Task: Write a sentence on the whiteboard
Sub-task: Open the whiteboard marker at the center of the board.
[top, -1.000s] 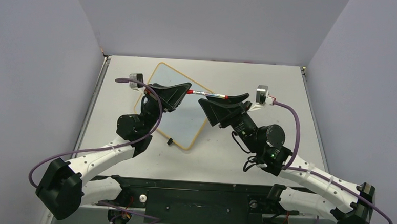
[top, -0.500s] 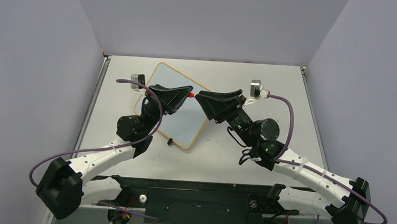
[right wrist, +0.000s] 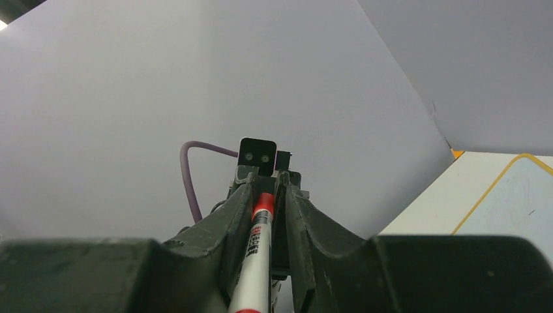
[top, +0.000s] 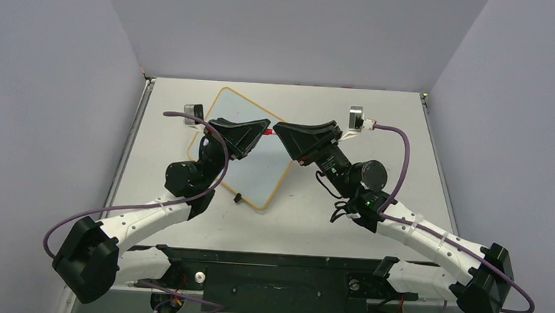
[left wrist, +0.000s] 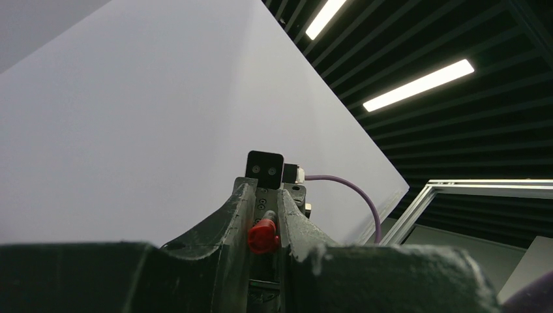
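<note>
The whiteboard [top: 263,177] lies flat at the table's left centre, white with a thin yellow-orange frame; its corner also shows in the right wrist view [right wrist: 515,195]. No sentence shows on it. Both grippers hover above its right part, tip to tip. My left gripper [top: 264,126] is shut on the marker's red cap [left wrist: 263,236]. My right gripper [top: 279,132] is still part open around the marker's white body [right wrist: 259,261], which runs back between its fingers. Only a red bit of the marker [top: 269,132] shows between the two grippers from above.
A small black clip [top: 238,197] sits on the whiteboard's near edge. Grey walls enclose the table on the left, back and right. Purple cables loop from both wrists.
My right gripper has moved left along the marker until its tips nearly meet the left gripper. The long stretch of marker seen between them is now hidden. The left gripper has stayed put.
</note>
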Motion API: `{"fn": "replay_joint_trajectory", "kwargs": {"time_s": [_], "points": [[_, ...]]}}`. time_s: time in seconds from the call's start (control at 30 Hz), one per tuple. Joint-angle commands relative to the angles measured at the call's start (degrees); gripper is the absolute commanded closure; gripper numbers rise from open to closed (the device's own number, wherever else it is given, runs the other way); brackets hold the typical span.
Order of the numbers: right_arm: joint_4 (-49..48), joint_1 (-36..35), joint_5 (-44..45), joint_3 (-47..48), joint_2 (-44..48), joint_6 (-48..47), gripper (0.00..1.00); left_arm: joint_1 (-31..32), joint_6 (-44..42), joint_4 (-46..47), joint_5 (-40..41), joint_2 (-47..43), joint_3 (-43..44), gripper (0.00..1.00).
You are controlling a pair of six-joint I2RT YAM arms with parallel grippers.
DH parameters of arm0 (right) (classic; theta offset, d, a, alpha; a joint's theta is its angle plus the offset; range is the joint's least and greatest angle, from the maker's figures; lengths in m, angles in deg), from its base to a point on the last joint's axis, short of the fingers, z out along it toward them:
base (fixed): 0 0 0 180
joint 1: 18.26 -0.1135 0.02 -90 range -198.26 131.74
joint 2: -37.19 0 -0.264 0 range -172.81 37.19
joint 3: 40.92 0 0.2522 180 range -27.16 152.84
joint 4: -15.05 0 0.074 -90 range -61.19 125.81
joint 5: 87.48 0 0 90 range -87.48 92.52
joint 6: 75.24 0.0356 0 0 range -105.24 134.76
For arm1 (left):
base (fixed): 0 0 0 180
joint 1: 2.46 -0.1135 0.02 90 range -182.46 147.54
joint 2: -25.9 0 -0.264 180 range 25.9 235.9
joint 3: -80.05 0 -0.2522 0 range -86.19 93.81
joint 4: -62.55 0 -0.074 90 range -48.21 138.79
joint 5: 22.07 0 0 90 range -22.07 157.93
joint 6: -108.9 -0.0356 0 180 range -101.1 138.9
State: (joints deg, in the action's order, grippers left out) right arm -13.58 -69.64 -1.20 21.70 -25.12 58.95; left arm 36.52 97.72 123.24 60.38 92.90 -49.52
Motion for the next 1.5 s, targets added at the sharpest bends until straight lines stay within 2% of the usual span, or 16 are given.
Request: {"fn": "replay_joint_trajectory", "kwargs": {"time_s": [0.0, 0.2, 0.63, 1.07, 1.47], "points": [[-2.2, 0.4, -2.6, 2.1, -1.0, 1.2, 0.77, 0.9, -0.7, 5.5, -2.4, 0.0, 0.5, 1.0], [-1.6, 0.9, -3.3, 1.7, -0.6, 1.4, 0.8, 0.9, -2.0, 3.8, -3.1, -1.0, 0.8, 1.0], [1.9, 2.3, -9.9, 3.2, -0.6, 1.4, 0.83, 0.9, -11.3, -13.4, -8.7, -5.9, 6.1, 1.0], [4.8, 3.9, -12.8, 2.3, 2.7, 0.6, 0.83, -0.4, -15.5, -21.4, -13.5, -7.0, 10.0, 1.0], [6.1, 4.2, -15.0, 1.9, 4.1, 0.0, 0.82, -2.9, -15.3, -23.1, -16.0, -7.0, 10.8, 1.0]]}}
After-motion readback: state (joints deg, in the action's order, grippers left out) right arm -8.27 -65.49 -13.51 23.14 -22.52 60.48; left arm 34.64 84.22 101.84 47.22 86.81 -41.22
